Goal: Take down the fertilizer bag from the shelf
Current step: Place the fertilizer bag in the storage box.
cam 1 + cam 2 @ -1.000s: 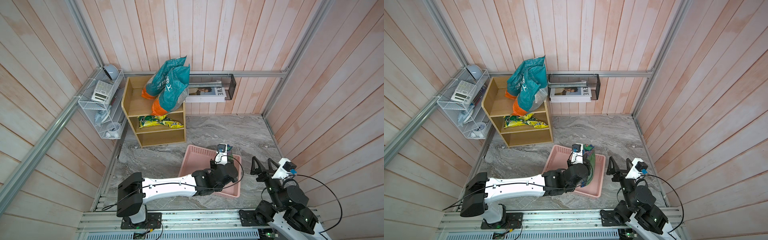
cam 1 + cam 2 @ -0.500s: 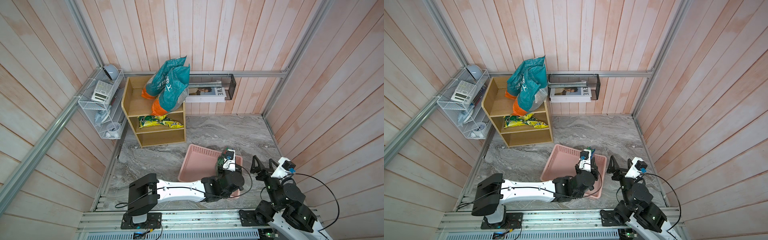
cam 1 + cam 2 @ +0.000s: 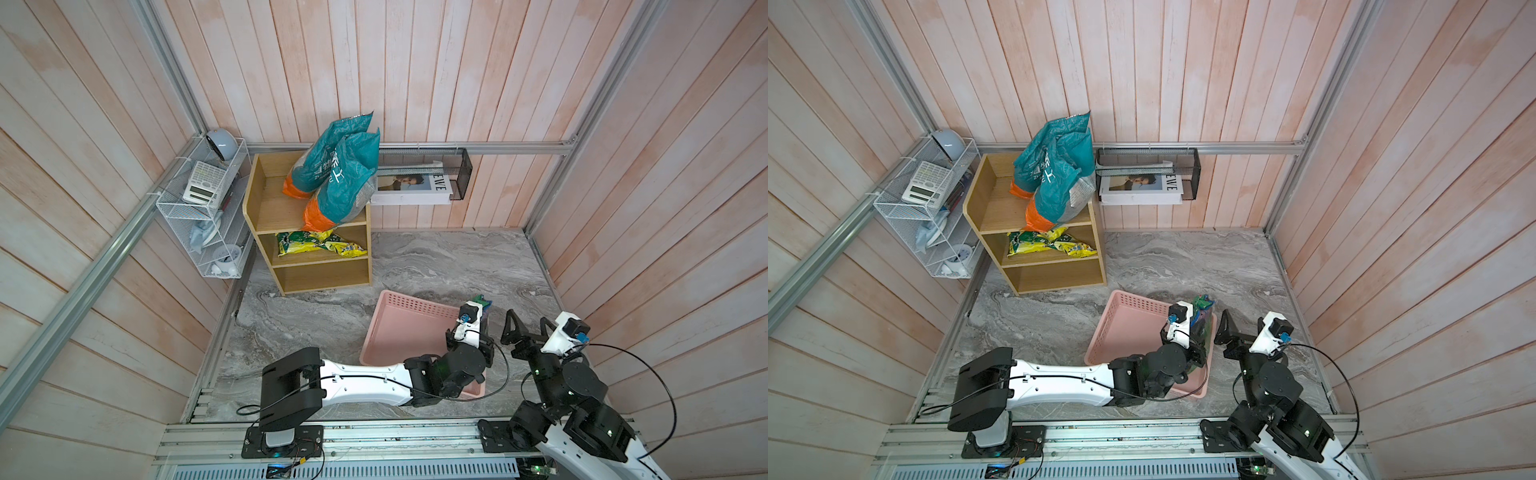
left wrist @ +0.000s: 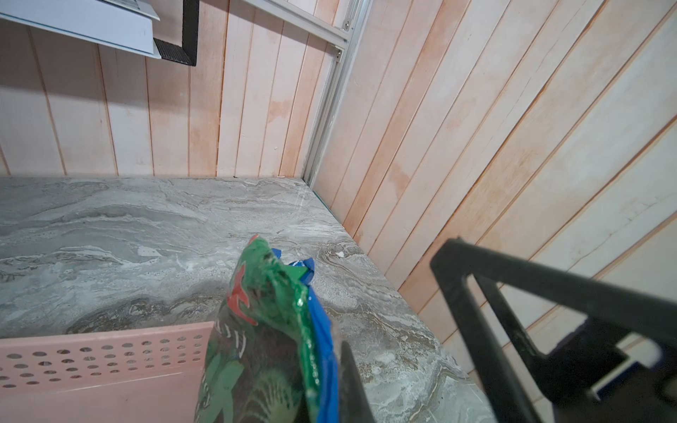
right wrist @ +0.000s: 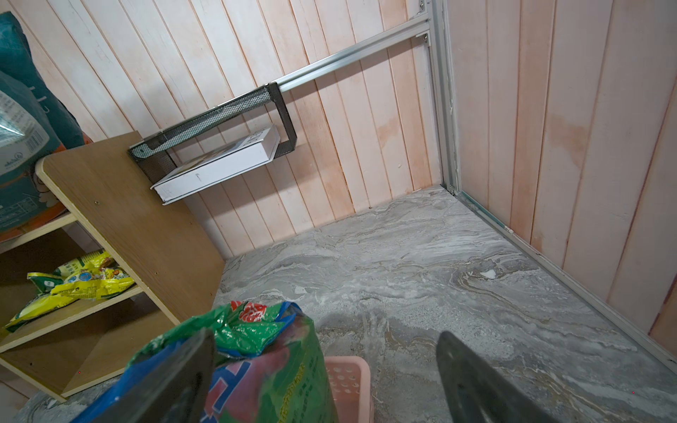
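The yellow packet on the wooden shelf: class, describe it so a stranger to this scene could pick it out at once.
Find the oak-coloured shelf against the back wall, beside the white wire rack. On its middle tier lies the yellow packet, flat and crumpled. The teal-and-orange sacks above it stand tall; it alone is yellow and lying down.

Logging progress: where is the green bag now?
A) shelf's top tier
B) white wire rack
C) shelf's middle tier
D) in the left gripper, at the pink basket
D: the left gripper is shut on the green bag at the pink basket's far corner, off the shelf.
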{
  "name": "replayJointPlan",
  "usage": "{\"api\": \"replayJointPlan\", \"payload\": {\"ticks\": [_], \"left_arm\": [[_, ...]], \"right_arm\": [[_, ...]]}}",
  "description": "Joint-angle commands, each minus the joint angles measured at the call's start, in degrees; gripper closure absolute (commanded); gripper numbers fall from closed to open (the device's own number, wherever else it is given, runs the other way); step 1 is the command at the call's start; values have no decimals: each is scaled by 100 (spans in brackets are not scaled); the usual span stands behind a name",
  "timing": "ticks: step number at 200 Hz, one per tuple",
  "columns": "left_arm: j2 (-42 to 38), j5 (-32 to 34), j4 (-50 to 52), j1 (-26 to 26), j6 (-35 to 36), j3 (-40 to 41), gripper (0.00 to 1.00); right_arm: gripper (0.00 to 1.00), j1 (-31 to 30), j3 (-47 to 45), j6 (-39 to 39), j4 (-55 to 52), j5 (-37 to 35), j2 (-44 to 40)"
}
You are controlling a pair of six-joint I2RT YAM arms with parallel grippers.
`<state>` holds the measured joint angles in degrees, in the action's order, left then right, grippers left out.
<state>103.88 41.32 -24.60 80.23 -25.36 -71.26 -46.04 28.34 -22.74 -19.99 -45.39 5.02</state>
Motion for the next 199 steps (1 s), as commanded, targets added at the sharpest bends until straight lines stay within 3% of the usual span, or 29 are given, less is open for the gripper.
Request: {"api": "replayJointPlan", "payload": {"ticks": [1,29,103,116,132,149,161,199], "left_arm": [[35,103,-1173,6,-160,113,100],[203,236,-1493,17,-379,250,100],[468,-238,-1624,177,-359,229,100],[443,-343,-1480,203,-338,202,72],[383,-456,-1246,219,-287,157,45],[267,-532,-1065,243,-182,157,30],[146,-541,-960,255,-77,185,12],[-701,-145,-338,337,690,215,0]], "right_arm": [[2,-10,83,-46,-103,-155,-189],[2,-10,100,-46,-102,-133,-127],[2,-10,106,-29,-84,-117,-52],[2,-10,102,-29,-78,-119,-77],[2,-10,102,-29,-84,-104,-80],[2,-8,103,-29,-101,-117,-89],[2,-10,102,-39,-109,-115,-97],[2,-10,76,-55,-100,-52,-124]]}}
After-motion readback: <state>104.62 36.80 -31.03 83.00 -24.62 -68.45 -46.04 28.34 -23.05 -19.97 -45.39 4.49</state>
